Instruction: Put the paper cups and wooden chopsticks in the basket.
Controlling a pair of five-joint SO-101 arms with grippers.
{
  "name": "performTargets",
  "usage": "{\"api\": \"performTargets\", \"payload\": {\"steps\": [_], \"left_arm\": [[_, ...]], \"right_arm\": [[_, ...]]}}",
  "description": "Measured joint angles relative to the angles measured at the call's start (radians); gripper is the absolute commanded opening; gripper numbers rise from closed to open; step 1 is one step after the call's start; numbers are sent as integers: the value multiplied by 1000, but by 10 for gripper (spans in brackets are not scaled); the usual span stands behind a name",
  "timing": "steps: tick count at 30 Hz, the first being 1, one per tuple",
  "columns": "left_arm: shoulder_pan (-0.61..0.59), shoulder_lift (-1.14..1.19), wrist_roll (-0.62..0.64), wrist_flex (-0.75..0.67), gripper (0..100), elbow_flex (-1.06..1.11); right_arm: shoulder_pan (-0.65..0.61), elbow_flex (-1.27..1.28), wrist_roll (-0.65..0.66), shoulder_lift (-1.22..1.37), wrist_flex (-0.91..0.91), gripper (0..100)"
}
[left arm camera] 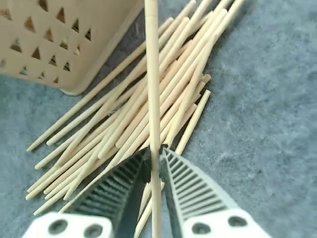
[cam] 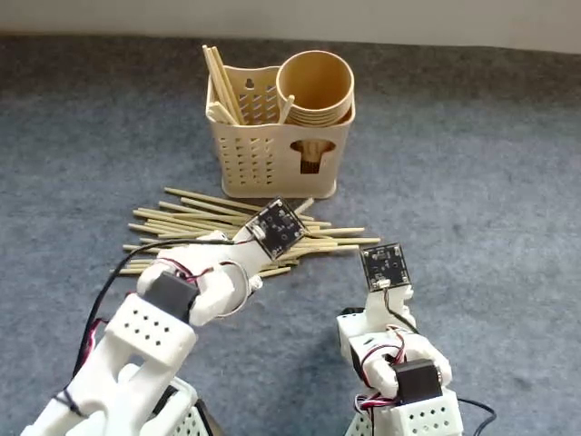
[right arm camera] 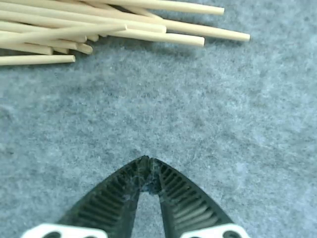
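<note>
Pinching a single chopstick [left arm camera: 152, 74] between jaws closed narrowly on it, the left gripper [left arm camera: 155, 157] is hanging over the loose pile of chopsticks [left arm camera: 114, 134] on the grey tabletop [cam: 490, 182], just in front of the basket [cam: 272, 154]. Much of the stick's length is projecting ahead of the fingertips toward the basket wall. With so long an overhang in so thin a grip, I judge that it is liable to pivot. It could also catch on the rim, or on the standing chopsticks [cam: 221, 82] in the basket's left compartment, and slip back onto the pile. The held stick is also crossing above the others, so a low sweep could be dragging neighbours along and scattering them farther from the basket. The stacked paper cups [cam: 315, 84] are sitting in the right compartment, where a wide swing might be knocking them.

In the high view the left arm is stretching forward from its base at the near edge, with its wrist angling down over the middle of the pile. The right arm is sitting folded close to its base, its wrist pointing down at bare tabletop near the pile's closest ends. The right gripper [right arm camera: 148, 176] is closed, its tips touching, and it is holding nothing.
</note>
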Motion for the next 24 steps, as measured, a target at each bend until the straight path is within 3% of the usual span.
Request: {"api": "performTargets", "payload": {"steps": [14,24], "left_arm": [[-144,-129,184,41,5,-370],[-170,-130,304,-336,5,-419]], "right_arm": [[0,0,0,0,0,7],[0,0,0,0,0,7]]}}
